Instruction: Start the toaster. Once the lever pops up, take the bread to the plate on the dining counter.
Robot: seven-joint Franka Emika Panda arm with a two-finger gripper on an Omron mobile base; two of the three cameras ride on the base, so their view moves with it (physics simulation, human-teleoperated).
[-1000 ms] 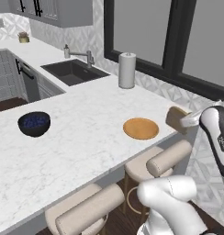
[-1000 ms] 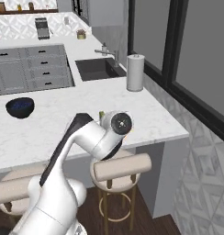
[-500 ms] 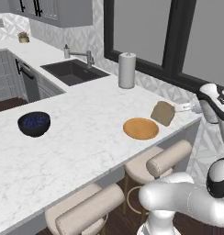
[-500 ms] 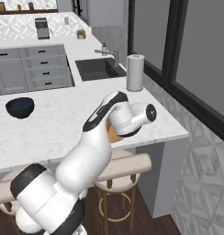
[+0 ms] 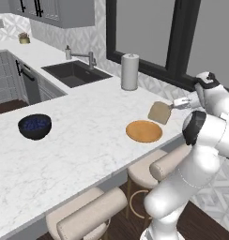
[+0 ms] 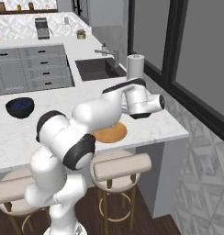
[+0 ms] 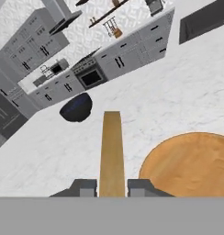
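Note:
My gripper (image 5: 174, 104) is shut on the bread (image 5: 159, 112), a tan-brown slice held on edge just above the dining counter (image 5: 88, 140). The slice hangs beside the far right rim of the round orange-brown plate (image 5: 143, 131). Seen from the hand, the bread (image 7: 111, 149) runs straight up from between the fingertips (image 7: 85, 187), with the plate (image 7: 192, 163) low to its right. In the right base view my arm hides the gripper and covers part of the plate (image 6: 109, 134). A small grey box on the far back counter (image 6: 41, 27) may be the toaster.
A black bowl of blue berries (image 5: 34, 125) sits at the counter's left. A paper towel roll (image 5: 130, 71) stands behind the plate, beside the sink (image 5: 76, 73). Padded stools (image 5: 93, 215) line the counter's near edge. Dark windows close off the right side.
The arm has swung left over the counter with the bread in its grip. The slice has gone from the counter's right end to just beside the plate.

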